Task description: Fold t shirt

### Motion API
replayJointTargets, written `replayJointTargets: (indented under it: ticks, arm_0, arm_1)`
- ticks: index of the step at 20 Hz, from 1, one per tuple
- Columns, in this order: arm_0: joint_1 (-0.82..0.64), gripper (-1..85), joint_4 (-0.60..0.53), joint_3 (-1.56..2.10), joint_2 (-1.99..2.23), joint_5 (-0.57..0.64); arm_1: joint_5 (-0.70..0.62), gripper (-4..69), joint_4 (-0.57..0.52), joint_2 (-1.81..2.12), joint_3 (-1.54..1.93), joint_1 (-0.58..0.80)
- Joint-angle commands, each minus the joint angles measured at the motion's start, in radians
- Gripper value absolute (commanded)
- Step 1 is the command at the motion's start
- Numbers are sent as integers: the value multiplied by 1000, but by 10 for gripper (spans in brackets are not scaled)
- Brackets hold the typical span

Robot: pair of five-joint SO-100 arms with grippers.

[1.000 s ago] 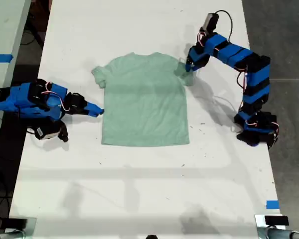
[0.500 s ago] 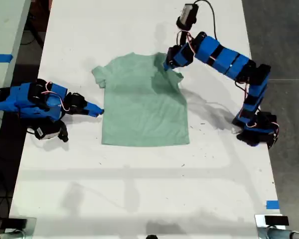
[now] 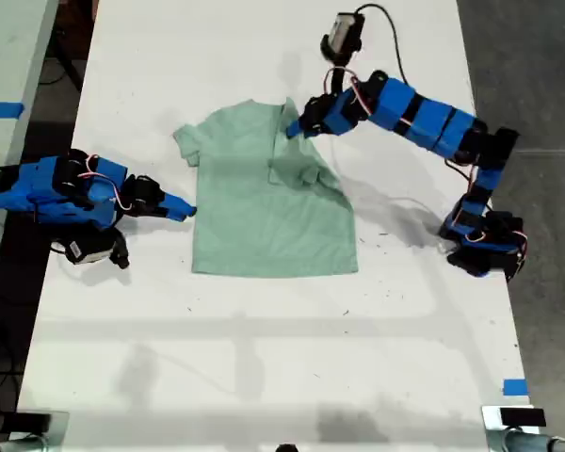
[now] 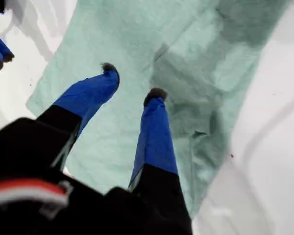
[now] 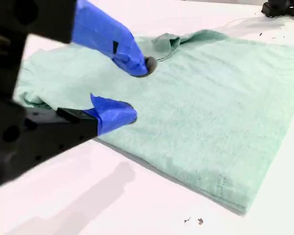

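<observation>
1. The t shirt [image 3: 271, 193] lies flat in the middle of the white table [image 3: 264, 358], its sleeve [image 3: 301, 168] on the exterior view's right folded in over the chest.
2. My first gripper [image 4: 132, 83] hangs above that fold, jaws parted, holding nothing.
3. My second gripper [image 5: 137, 90] rests at the shirt's edge on the exterior view's left, jaws apart and empty.
</observation>
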Motion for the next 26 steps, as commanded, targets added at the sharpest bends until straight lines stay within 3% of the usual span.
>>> replayJointTargets:
  ticks: [1, 3, 8, 9, 11, 12, 13, 15, 17, 19, 20, 26]
  arm_0:
    - [-5, 116, 2, 0, 8, 6]
    - [-5, 116, 2, 0, 8, 6]
    - [-5, 116, 2, 0, 8, 6]
    - [-5, 116, 2, 0, 8, 6]
    - [-5, 116, 2, 0, 8, 6]
    - [-5, 116, 2, 0, 8, 6]
    - [-5, 116, 2, 0, 8, 6]
    - [-5, 116, 2, 0, 8, 6]
    - [-5, 116, 2, 0, 8, 6]
    - [-6, 116, 2, 0, 8, 6]
    - [-6, 116, 2, 0, 8, 6]
    - [-5, 116, 2, 0, 8, 6]
  arm_1:
    - [-44, 4, 181, 302, 17, 95]
    - [-20, 4, 314, 529, 115, 91]
    - [141, 5, 414, 1290, 716, -169]
    - [190, 5, 376, 1379, 873, -265]
    - [258, 5, 170, 1526, 1235, -459]
    - [264, 5, 63, 1637, 1431, -511]
    - [272, 5, 32, 1801, 1612, -526]
    - [347, 3, 141, 1957, 1813, -531]
    - [426, 3, 94, 1971, 1980, -476]
    - [495, 3, 87, 1971, 1987, -517]
    - [512, 3, 31, 1973, 2011, -578]
    - [509, 2, 20, 1973, 2016, -577]
